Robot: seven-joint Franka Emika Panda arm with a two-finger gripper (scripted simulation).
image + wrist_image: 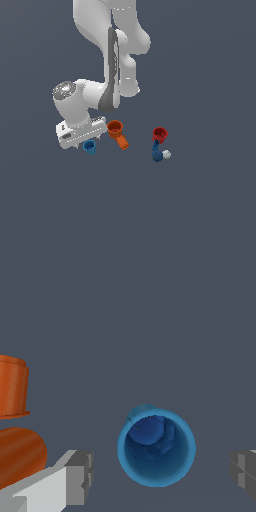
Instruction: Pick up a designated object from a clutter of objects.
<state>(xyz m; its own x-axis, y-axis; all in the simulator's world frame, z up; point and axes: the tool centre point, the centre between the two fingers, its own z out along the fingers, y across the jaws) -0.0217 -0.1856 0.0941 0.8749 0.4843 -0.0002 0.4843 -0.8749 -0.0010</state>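
Your gripper (157, 471) is spread wide, and the small bright-blue cup (156, 447) sits in the gap between its two fingers (80, 477) with clear space on either side; neither pad touches the cup wall. In the wrist view you look straight down into the cup's hollow mouth, so it stands upright on the dark grey counter (150, 331).

In the exterior view the gripper (85, 143) hangs low over the counter (200, 210), its white hand body tilted slightly, with the blue cup (89, 147) peeking out just below its lower edge. The wrist joint sits right above the hand, and from there the forearm runs toward the exterior view's right, bends at a rounded elbow, and the upper links rise steeply out of the top of the picture.

Just beside the gripper, toward the exterior view's right, you have the orange cup (115, 128) with a separate stubby orange piece down and right of it; in the wrist view an orange piece looms close to one finger but does not touch it. Well apart, further right, the red cup (160, 134) stands with the dark-blue ball-ended piece (157, 153) just below it, and the small white ball (167, 154) touches or nearly touches that piece's round end.
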